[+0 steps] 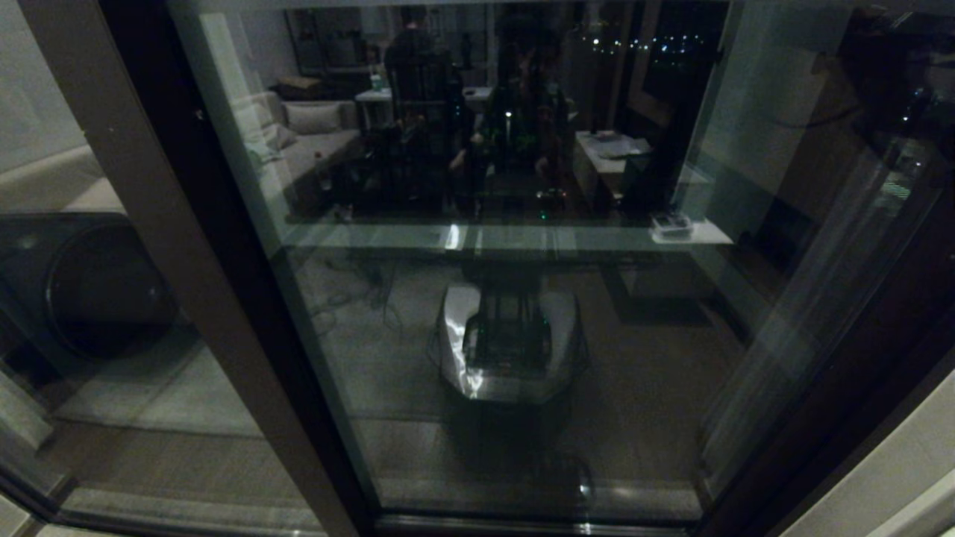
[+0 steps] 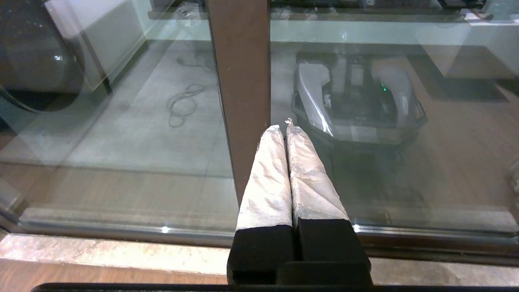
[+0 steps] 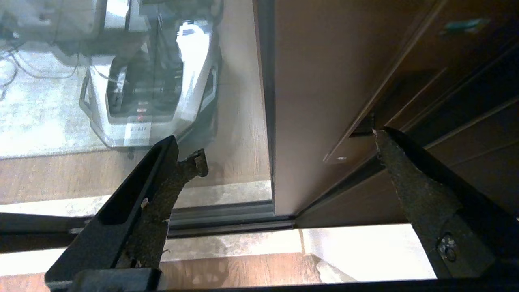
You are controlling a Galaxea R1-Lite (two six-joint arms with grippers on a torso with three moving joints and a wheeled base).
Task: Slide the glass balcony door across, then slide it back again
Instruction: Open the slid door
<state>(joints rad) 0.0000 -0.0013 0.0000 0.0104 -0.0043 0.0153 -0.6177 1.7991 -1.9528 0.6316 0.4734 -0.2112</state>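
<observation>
While left gripper (image 2: 284,126) parked, right gripper (image 3: 288,150) straddles door stile (image 3: 316,101).

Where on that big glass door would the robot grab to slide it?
By the dark recessed slot in the brown stile of the glass door, coming from the room side. Flat glass gives no hold; the open right tool has one finger at the slot.

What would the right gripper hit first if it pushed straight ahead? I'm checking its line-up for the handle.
Probably the glass balcony door: its brown stile stands between the open fingers of the right gripper, one fingertip near the handle slot. Depth is unclear.
</observation>
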